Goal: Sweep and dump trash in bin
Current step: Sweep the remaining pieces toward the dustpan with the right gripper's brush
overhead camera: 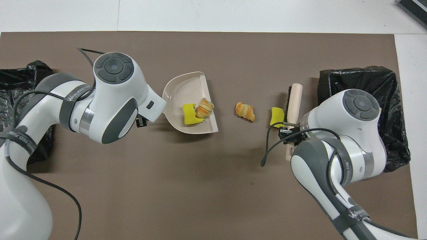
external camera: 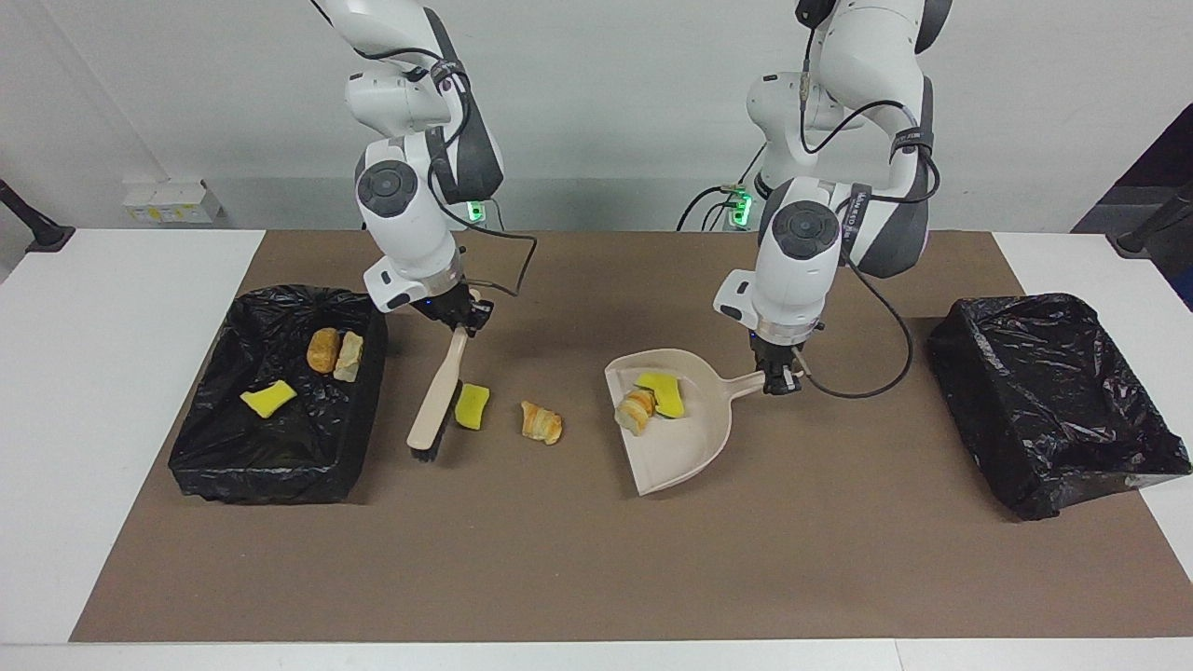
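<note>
Right hand [external camera: 459, 317] holds brush [external camera: 436, 401] beside sponge [external camera: 472, 406].

Brown mat [external camera: 559, 559] spread over the white table [external camera: 112, 391], white margins showing at both ends; black cable [overhead camera: 53, 190] trailing across the mat near the robots; white socket block [external camera: 168, 200] against the wall, past the table's edge at the right arm's end; dark object [overhead camera: 413, 10] at the table corner farthest from the robots, only partly in view.
</note>
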Controlling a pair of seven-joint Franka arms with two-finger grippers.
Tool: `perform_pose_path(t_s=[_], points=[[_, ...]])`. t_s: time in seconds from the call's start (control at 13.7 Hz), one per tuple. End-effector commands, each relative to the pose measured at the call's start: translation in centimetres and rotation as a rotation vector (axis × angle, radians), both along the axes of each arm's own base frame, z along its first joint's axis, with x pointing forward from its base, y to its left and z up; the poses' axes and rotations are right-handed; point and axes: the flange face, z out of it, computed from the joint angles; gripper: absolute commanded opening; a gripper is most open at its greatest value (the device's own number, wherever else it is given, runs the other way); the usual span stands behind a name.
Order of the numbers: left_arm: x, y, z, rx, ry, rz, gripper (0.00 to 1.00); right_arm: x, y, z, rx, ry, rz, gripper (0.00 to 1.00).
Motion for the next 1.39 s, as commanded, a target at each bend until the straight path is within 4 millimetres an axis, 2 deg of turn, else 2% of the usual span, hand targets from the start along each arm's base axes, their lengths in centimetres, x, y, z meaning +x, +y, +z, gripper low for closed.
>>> perform_pose_path(t_s=[0.0,0.22,0.44,0.51,0.73,0.88,0.95,1.02,1.31], points=[[-1.4,-2.9,-0.5,0.059,-0.001,-0.018,0.0,-2.1,-0.8,-1.6,-0.019,0.023,0.057,0.0],[-2.9,-4.5,-1.5,0.096,-0.002,-0.018,0.0,-1.5,-0.4,-2.9,-0.011,0.027,0.096,0.0],[-3.4,-5.3,-1.8,0.106,-0.01,-0.007,0.0,-0.9,1.3,-3.4,0.004,0.031,0.12,0.0],[-3.5,-5.3,-1.8,0.103,-0.014,-0.007,0.0,-1.1,3.4,-3.0,0.01,0.022,0.15,0.0],[-4.2,-6.1,-2.6,0.102,-0.016,0.019,0.0,-2.1,8.0,-3.8,0.069,0.013,0.169,0.0],[-4.8,-6.8,-3.0,0.097,-0.019,0.028,0.0,-3.0,12.0,-3.1,0.104,-0.014,0.207,0.0],[-4.9,-7.2,-3.2,0.088,-0.026,0.03,0.0,-4.0,15.1,-2.5,0.126,-0.037,0.233,0.0],[-4.9,-7.3,-3.3,0.08,-0.031,0.028,0.0,-4.7,16.8,-2.2,0.144,-0.052,0.244,0.0],[-4.4,-6.7,-3.4,0.06,-0.042,0.023,0.0,-7.3,21.3,-1.0,0.23,-0.04,0.237,0.0]])
